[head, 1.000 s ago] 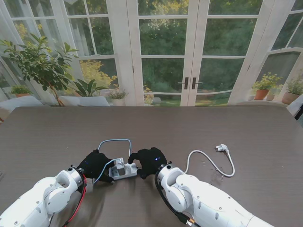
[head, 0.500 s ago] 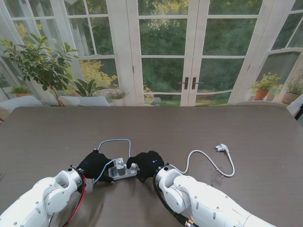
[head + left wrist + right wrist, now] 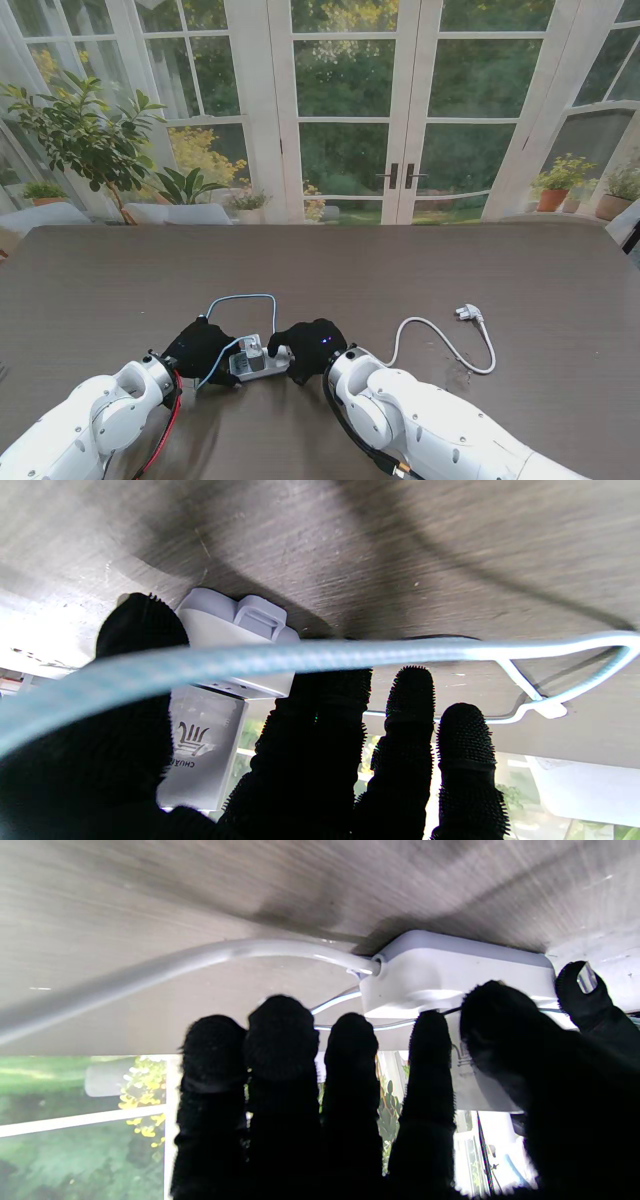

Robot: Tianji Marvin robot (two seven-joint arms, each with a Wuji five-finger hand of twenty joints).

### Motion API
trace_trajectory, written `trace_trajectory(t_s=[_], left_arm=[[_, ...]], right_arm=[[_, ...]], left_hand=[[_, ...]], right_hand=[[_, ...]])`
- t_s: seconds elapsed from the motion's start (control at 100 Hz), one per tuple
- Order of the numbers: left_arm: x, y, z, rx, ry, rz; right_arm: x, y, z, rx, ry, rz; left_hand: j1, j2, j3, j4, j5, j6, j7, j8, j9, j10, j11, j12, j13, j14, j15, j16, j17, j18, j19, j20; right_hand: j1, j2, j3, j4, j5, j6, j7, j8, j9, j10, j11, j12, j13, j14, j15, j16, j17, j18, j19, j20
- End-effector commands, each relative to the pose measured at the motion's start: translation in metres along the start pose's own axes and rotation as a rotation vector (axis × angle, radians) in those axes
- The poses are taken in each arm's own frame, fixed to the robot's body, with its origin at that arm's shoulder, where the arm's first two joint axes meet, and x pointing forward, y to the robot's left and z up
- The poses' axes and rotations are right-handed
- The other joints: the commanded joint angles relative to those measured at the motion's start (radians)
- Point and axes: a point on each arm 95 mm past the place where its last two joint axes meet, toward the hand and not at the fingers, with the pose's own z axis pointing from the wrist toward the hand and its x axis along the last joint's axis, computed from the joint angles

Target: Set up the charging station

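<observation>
Stand view: A white power strip [image 3: 259, 362] lies on the dark table [image 3: 420, 270], near the robot and a little left of centre, with both black-gloved hands at its ends. The left hand [image 3: 200, 348] sits at the strip's nine o'clock, the right hand [image 3: 312, 347] at its three o'clock. A charger block [image 3: 252, 347] stands upright in the strip. A blue cable [image 3: 243, 299] loops out toward twelve o'clock and back. The strip's white cord [image 3: 440, 340] trails toward three o'clock and ends in a wall plug [image 3: 469, 313] lying loose on the table, well apart from the hands.

Left wrist view: The left hand's fingers [image 3: 407, 715] are spread, thumb on one side of the charger block [image 3: 202, 752] and the others on the other side. Whether they grip it or only bracket it cannot be told. The blue cable [image 3: 300, 660] crosses in front of the fingers.

Right wrist view: The right hand's fingers [image 3: 280, 1040] are stretched out beside the power strip [image 3: 450, 972]; the thumb and nearest finger rest on its end. A firm hold cannot be confirmed. The white cord [image 3: 200, 960] leaves the strip's end.

Judged from this, the charger is already seated and the set-up is well along. The wall plug is not yet connected, and no device to be charged is visible.
</observation>
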Motion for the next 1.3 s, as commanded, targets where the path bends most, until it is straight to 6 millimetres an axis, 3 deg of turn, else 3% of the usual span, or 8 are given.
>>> trace_trajectory(t_s=[0.0, 0.71, 1.29], left_arm=[[0.001, 0.008, -0.002, -0.033, -0.001, -0.006], [0.001, 0.008, -0.003, -0.028, -0.005, -0.01], [0.001, 0.008, -0.005, -0.024, -0.008, -0.012]], right_arm=[[0.0, -0.01, -0.005, 0.042, 0.0, -0.01], [0.001, -0.018, -0.007, 0.148, -0.001, -0.068], [0.001, -0.018, -0.011, 0.202, 0.004, -0.112]], left_hand=[[0.075, 0.128, 0.111, 0.024, 0.148, -0.131, 0.078, 0.011, 0.034, -0.005, 0.001, -0.011, 0.01, 0.007, 0.022, 0.016, -0.013, 0.018, 0.032, 0.002], [0.062, 0.138, 0.114, 0.024, 0.155, -0.127, 0.065, 0.022, 0.037, -0.004, 0.001, -0.01, 0.011, 0.007, 0.022, 0.016, -0.013, 0.018, 0.032, 0.002], [0.049, 0.15, 0.116, 0.027, 0.162, -0.122, 0.049, 0.031, 0.038, 0.0, 0.0, -0.01, 0.01, 0.011, 0.022, 0.016, -0.014, 0.018, 0.032, 0.002]], right_hand=[[-0.031, 0.015, 0.077, 0.047, 0.079, 0.037, 0.076, 0.041, 0.004, -0.026, 0.003, 0.014, 0.036, -0.009, 0.024, 0.011, 0.0, 0.014, 0.065, 0.027], [-0.101, 0.161, -0.01, 0.147, 0.067, 0.121, 0.091, 0.047, -0.013, -0.033, -0.011, 0.009, 0.026, -0.02, 0.016, 0.012, -0.005, -0.006, 0.065, 0.027], [-0.122, 0.209, -0.051, 0.182, 0.113, 0.173, 0.113, 0.052, -0.008, -0.034, -0.012, -0.007, 0.014, -0.019, 0.006, 0.01, -0.023, -0.023, 0.048, 0.021]])
